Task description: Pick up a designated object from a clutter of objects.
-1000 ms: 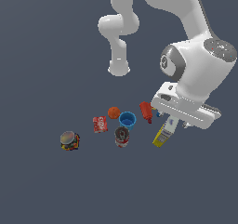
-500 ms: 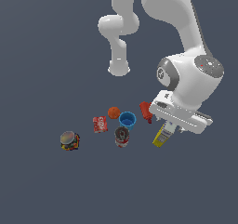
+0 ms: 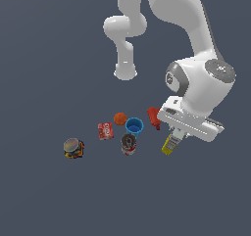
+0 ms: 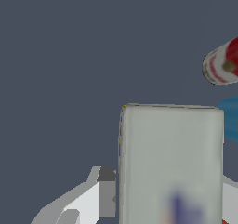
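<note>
The designated carton [image 3: 168, 145] leans on the floor at the exterior view's right of the clutter; its white top and yellow lower part show below the hand. In the wrist view its white upper face with a blurred blue mark [image 4: 172, 162] fills the space between my fingers [image 4: 107, 193]. My gripper [image 3: 176, 135] is down over the carton's top, with its jaws open at both sides. The clutter holds a red bottle [image 3: 154, 117], blue cup [image 3: 134, 127], orange ball [image 3: 120, 118], red box [image 3: 105, 130], dark tin can [image 3: 128, 144] and burger toy [image 3: 73, 148].
The red bottle lies just behind my hand and the blue cup stands close to the carton. The wrist view also shows the red bottle and the cup's blue edge [image 4: 230, 118]. The arm's base [image 3: 125, 72] stands far behind the clutter.
My hand has come down onto the top of the carton, mostly in the first half second. The carton and the other items have not moved.
</note>
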Tool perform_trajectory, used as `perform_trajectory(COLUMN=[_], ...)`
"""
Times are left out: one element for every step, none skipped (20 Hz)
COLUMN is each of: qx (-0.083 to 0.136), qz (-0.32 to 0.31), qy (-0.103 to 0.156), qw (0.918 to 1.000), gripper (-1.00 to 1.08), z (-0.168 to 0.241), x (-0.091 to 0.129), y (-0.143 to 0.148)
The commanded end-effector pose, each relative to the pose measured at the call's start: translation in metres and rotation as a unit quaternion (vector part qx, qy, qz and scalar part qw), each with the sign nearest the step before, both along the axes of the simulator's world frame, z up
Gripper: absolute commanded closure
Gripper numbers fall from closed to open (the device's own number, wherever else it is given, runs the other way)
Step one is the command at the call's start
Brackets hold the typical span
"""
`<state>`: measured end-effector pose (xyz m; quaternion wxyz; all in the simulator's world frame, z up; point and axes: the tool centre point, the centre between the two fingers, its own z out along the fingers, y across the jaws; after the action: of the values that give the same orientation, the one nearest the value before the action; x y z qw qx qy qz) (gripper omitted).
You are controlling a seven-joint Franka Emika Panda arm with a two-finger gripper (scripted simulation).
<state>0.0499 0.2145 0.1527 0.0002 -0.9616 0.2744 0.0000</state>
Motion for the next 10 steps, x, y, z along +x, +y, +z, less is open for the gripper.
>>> perform_trajectory(qx=[0.0,0.0,0.0,0.0,0.0,0.0,0.0,0.0,0.0,0.0], qz=[0.0,0.0,0.0,0.0,0.0,0.0,0.0,0.0,0.0,0.0], qy=[0.0,0.0,0.0,0.0,0.0,0.0,0.0,0.0,0.0,0.0], qw=[1.0,1.0,1.0,1.0,1.0,1.0,1.0,1.0,1.0,1.0], gripper=[1.08,1.08,1.08,1.08,1.08,1.08,1.08,1.08,1.08,1.08], z=[0.0,0.0,0.0,0.0,0.001,0.003,0.005,0.008,0.011,0.015], x=[0.0,0.0,0.0,0.0,0.0,0.0,0.0,0.0,-0.001,-0.001], y=[0.0,0.0,0.0,0.0,-0.001,-0.001,-0.002,-0.003,-0.004,-0.005])
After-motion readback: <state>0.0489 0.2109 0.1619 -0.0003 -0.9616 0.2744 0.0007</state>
